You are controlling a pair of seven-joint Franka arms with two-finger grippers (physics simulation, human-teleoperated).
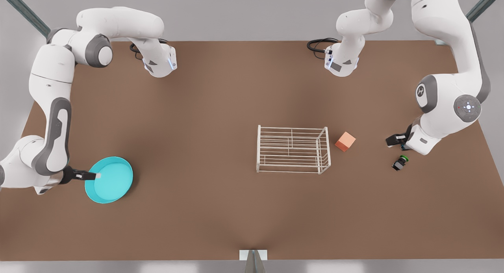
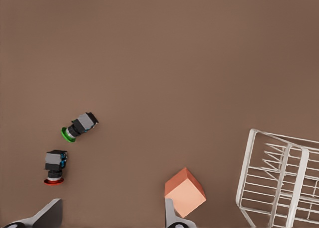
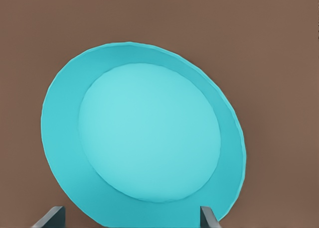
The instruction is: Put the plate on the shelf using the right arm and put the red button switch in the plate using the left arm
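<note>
The turquoise plate (image 1: 112,179) lies flat on the table at the front view's left. My right gripper (image 1: 93,175) reaches over its near rim, fingers open on either side of the rim (image 3: 131,211). The white wire shelf (image 1: 292,149) stands near the table's middle. The red button switch (image 2: 54,166) lies on its side next to a green-capped switch (image 2: 79,127). My left gripper (image 2: 113,204) hangs open above the table, close to the red switch. In the front view the left gripper (image 1: 394,140) covers most of the red switch.
An orange-pink cube (image 1: 345,141) sits between the shelf and the switches, close to one left finger (image 2: 172,215). The green-capped switch (image 1: 400,162) lies toward the table's front from the left gripper. Bare brown table stretches between plate and shelf.
</note>
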